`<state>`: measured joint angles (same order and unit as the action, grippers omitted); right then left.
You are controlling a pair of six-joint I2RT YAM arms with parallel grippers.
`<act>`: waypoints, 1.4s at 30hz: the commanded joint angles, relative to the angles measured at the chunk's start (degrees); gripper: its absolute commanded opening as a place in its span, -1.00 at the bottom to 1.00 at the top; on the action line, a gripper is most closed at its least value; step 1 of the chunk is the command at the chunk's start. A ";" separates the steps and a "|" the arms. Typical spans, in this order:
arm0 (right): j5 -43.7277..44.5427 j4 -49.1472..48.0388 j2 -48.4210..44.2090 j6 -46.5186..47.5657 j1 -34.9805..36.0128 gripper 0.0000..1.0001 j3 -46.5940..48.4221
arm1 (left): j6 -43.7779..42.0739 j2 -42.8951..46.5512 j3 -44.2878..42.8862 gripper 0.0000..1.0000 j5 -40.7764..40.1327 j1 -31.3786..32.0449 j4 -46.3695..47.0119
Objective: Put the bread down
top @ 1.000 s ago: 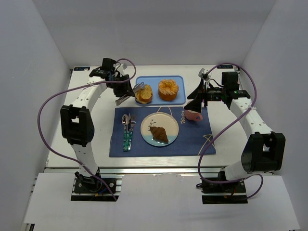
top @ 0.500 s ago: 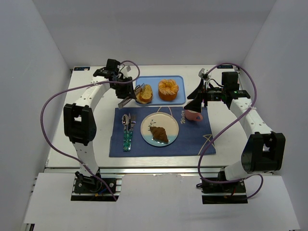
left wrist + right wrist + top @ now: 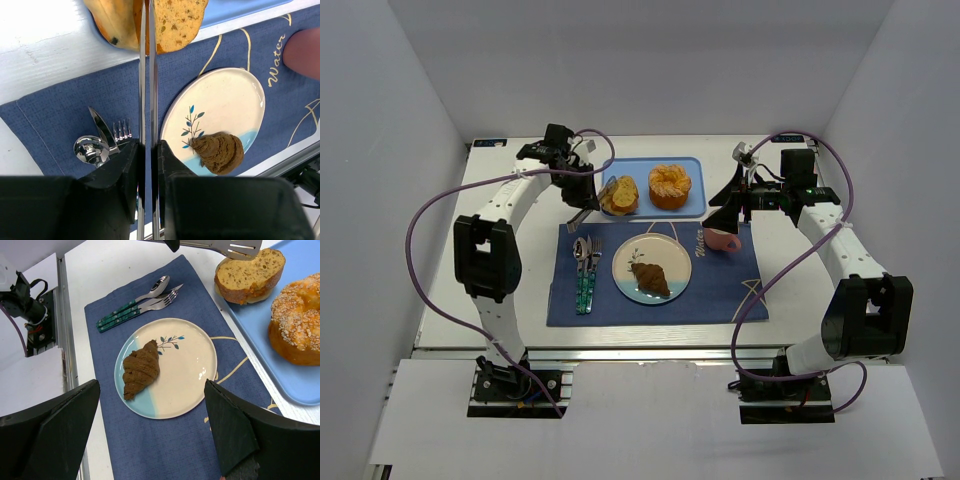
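Note:
A cut slice of bread (image 3: 618,196) lies at the left end of the blue tray (image 3: 650,164). It also shows in the left wrist view (image 3: 176,22) and the right wrist view (image 3: 248,275). My left gripper (image 3: 576,178) is shut on metal tongs (image 3: 146,80). Their blades are nearly together and their tips are at the bread; I cannot tell whether they pinch it. A white and blue plate (image 3: 672,262) on the blue mat holds a brown croissant (image 3: 650,278). My right gripper (image 3: 730,208) is open and empty above the mat's right part.
A round seeded bun (image 3: 669,186) sits on the tray to the right of the bread. A spoon, knife and fork (image 3: 585,270) lie on the mat left of the plate. A pink cup (image 3: 722,240) stands on the mat below my right gripper.
My left gripper has hardly moved, but the tongs' blades have closed up at the bread. The bread looks slightly shifted. The right arm has not moved.

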<state>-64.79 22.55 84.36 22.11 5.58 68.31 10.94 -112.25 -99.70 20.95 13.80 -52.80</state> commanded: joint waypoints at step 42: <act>-2.00 -0.13 -1.39 0.39 -0.49 0.79 -0.46 | 0.92 26.29 34.93 -0.31 16.23 3.95 5.33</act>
<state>-65.34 22.57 84.36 22.48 5.26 67.59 12.47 -86.74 -64.12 37.65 17.63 -49.45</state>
